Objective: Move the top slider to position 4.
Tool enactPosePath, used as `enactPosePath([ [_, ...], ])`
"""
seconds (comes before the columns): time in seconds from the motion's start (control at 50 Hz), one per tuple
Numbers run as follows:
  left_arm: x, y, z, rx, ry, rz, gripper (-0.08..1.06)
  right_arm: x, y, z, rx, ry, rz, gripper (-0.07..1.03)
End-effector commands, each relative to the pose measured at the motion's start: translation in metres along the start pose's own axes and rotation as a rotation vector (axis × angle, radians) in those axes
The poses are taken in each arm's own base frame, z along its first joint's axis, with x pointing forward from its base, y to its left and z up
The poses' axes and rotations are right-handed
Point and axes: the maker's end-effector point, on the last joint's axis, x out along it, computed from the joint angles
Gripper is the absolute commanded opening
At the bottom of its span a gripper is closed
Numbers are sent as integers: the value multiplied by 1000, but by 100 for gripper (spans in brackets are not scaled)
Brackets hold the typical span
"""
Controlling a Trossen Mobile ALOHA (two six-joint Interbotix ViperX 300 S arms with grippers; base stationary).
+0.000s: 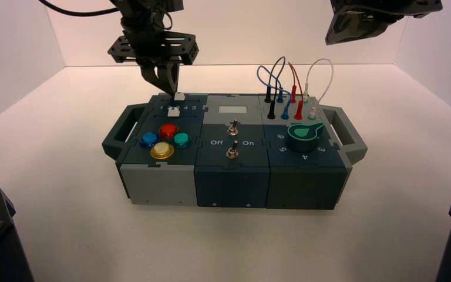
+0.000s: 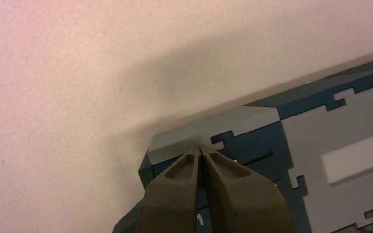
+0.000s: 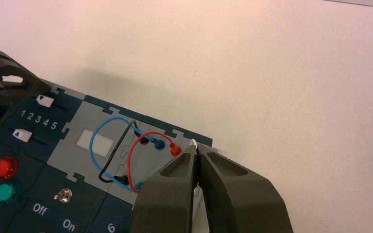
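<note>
A: High view, 12 at the far edge. Left gripper (image 1: 173, 93) just beside top slider (image 1: 179, 97), on its 9 o'clock side. Passage?

B: Toward 3, along the slot, then over flat grey panel (image 1: 212, 103).

A: Obstacles?

B: Lower white slider (image 1: 174, 112) toward 6. Looped wires (image 1: 258, 73) rise at box's 1 o'clock. Right gripper (image 3: 197, 148) near them, above the box's 1 o'clock side.
</note>
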Motion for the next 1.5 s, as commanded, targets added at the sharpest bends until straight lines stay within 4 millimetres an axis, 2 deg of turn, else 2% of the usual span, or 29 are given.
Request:
enactPosePath([
  [0.02, -5, -7, 9, 18, -23, -9, -3, -3, 3, 18, -5, -45, 7, -2],
  [0.58, -6, -18, 7, 44, -15, -19, -3, -2, 3, 17, -5, -44, 7, -2],
  [1.5, -1, -21, 2, 54, 15, -18, -3, -2, 3, 17, -7, -44, 7, -2],
])
